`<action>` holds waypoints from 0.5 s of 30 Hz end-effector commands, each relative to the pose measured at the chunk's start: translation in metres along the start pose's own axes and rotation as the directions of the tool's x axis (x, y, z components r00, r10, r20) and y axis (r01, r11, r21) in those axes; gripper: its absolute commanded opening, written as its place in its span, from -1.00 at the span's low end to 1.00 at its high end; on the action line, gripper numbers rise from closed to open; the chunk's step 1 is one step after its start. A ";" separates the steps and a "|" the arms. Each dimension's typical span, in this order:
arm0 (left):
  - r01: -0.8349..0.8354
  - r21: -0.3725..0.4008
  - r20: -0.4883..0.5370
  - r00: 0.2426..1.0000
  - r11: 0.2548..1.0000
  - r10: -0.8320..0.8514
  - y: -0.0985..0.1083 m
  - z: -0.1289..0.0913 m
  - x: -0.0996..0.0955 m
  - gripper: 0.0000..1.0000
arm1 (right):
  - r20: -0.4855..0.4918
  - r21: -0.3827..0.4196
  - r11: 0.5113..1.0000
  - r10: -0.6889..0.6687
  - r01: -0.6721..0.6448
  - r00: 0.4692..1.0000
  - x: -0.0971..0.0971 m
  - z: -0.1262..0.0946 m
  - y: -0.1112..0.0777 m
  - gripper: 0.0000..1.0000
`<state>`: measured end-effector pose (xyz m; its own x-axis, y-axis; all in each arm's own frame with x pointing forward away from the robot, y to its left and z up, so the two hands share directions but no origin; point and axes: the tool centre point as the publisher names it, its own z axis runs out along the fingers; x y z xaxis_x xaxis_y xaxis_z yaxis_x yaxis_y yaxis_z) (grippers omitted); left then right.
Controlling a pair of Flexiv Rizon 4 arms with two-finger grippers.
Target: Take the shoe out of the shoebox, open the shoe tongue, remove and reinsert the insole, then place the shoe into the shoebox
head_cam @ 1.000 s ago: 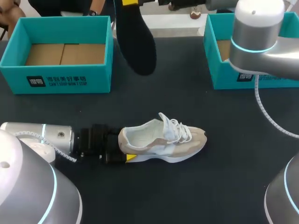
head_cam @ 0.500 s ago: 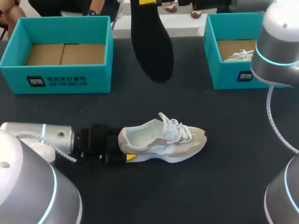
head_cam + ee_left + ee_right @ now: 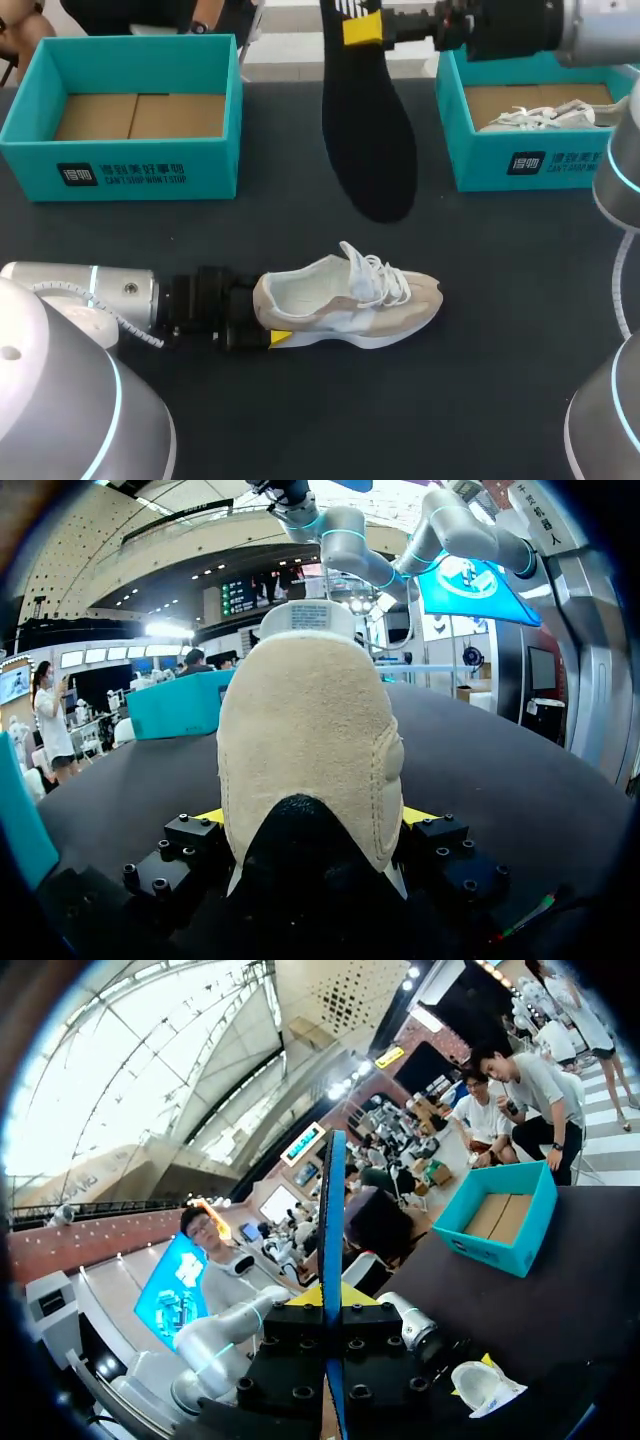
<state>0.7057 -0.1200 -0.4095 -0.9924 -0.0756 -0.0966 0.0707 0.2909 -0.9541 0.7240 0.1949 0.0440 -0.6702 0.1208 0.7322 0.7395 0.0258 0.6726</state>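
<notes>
My left gripper (image 3: 262, 318) clamps the suede heel of the white shoe (image 3: 350, 298) mid-table (image 3: 480, 400). My right gripper (image 3: 362, 28) pinches the flat black insole (image 3: 368, 140), hanging near the far edge between the left shoebox (image 3: 130, 172) and the right shoebox (image 3: 520, 165), both teal cardboard.

right gripper (image 3: 332, 1298) pinches the insole (image 3: 333, 1200) upright and edge-on over the dark table (image 3: 560, 1290); beyond it the left arm (image 3: 235, 1332) meets the white shoe (image 3: 483, 1388), an open teal shoebox (image 3: 497, 1222) farther off.
</notes>
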 end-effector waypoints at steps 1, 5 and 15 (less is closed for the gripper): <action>0.000 -0.003 0.002 1.000 1.000 0.000 -0.001 0.001 0.001 -1.00 | 0.061 -0.043 0.999 0.010 -0.007 0.998 0.012 -0.026 -0.024 -1.00; 0.000 -0.003 0.002 1.000 1.000 0.000 -0.001 0.001 0.001 -1.00 | 0.069 -0.054 0.998 0.015 -0.012 0.998 0.016 -0.031 -0.028 -1.00; 0.000 -0.003 0.002 1.000 1.000 0.000 -0.001 0.001 0.001 -1.00 | 0.068 -0.068 0.997 0.044 -0.039 0.997 0.025 -0.036 -0.042 -1.00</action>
<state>0.7057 -0.1200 -0.4095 -0.9924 -0.0756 -0.0966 0.0707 0.2909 -0.9541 0.6828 0.1644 0.0420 -0.6358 0.1811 0.7503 0.7587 -0.0321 0.6506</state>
